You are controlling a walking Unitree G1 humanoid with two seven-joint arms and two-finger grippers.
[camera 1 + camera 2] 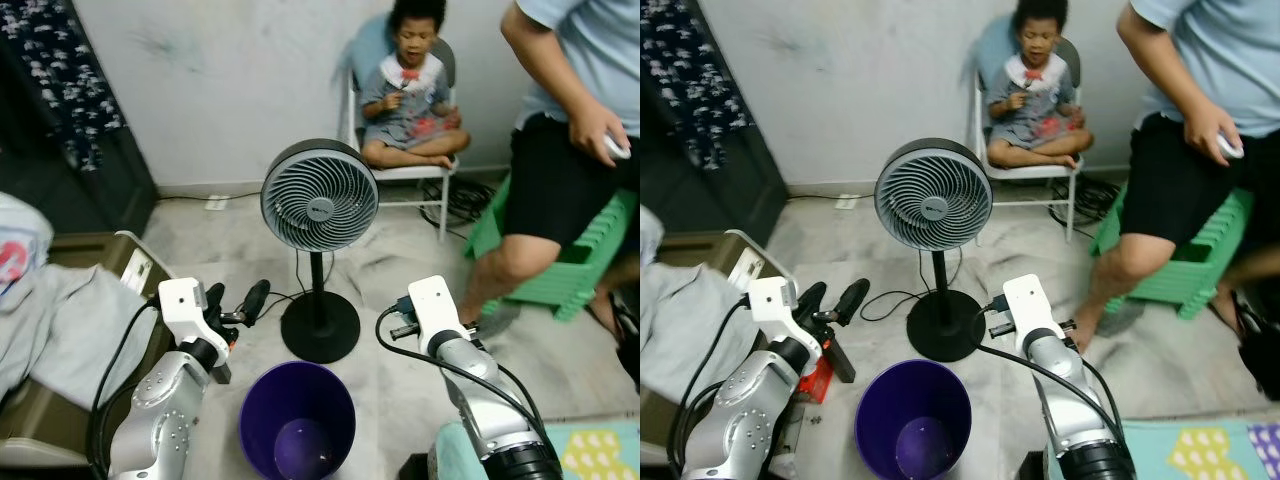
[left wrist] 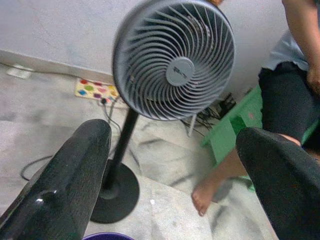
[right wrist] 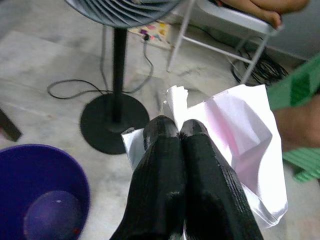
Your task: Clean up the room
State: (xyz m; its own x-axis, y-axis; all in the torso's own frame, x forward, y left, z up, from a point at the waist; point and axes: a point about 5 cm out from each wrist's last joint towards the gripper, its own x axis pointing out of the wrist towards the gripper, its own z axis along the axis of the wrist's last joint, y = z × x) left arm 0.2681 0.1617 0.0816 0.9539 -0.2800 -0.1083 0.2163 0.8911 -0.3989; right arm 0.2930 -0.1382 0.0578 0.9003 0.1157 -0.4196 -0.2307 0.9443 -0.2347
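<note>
While grey cloth [image 1: 60, 320] lies heaped left of the fan [image 1: 319, 196], the left pincer [image 1: 238, 303] hovers with its fingers [image 2: 65, 185] spread, beside the fan's base. A purple bin [image 1: 297, 418] stands on the floor in front of that base. Right of the fan, the right pincer [image 3: 180, 131] is pressed together on crumpled white paper [image 3: 240, 135], a grip that the wrist view shows and the head views hide. Behind the fan, a person [image 1: 410, 85] sits on a chair; another [image 1: 570, 130] sits further right on a green stool [image 1: 575, 260].
</note>
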